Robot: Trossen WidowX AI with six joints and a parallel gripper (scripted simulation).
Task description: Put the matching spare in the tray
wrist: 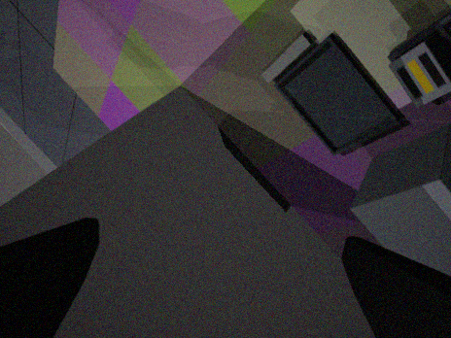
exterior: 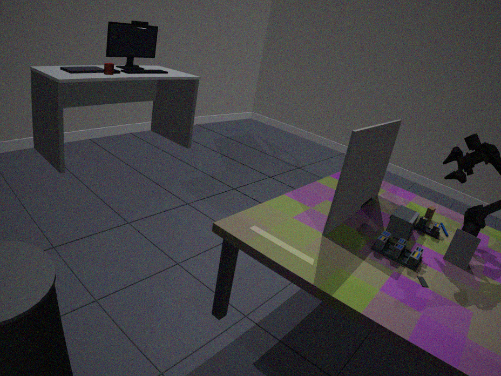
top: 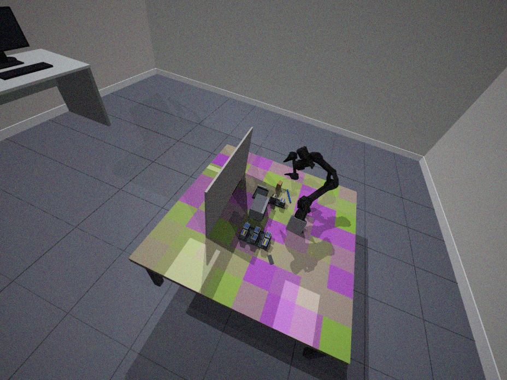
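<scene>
i see my gripper [top: 292, 165] up high in the air, over the far side of the table [top: 192, 249]. its fingers are spread wide and there is nothing between them. in the wrist view the two dark fingertips sit at the bottom corners, and the big grey wall board [wrist: 185, 233] fills the space between them, beyond them.

the tall grey board [top: 229, 184] stands upright on the table. right next to it, on the arm's side, is the grey mounted unit [top: 258, 205]. i cannot read any code on it from here; the letters are too small and the light is dim.

the spares [top: 255, 236] sit in a little dark rack near the front of the unit. they are small blocks with blue and yellow marks on top. i count three, but i cannot tell which one has the right code. none of them is in my gripper.

the tray [wrist: 340, 99] shows in the wrist view as a dark flat box with a raised rim, and i see nothing inside it. in the top view it sits at the far end of the unit [top: 260, 191]. one block with a yellow stripe [wrist: 419, 75] sits just beside it.

a small brown block [top: 279, 185] stands upright near the tray, and a thin blue stick [top: 289, 195] lies close by. a little grey plate [top: 295, 224] leans by the arm's base. a small dark bit [top: 270, 258] lies alone on the table, closer to the near side.
</scene>
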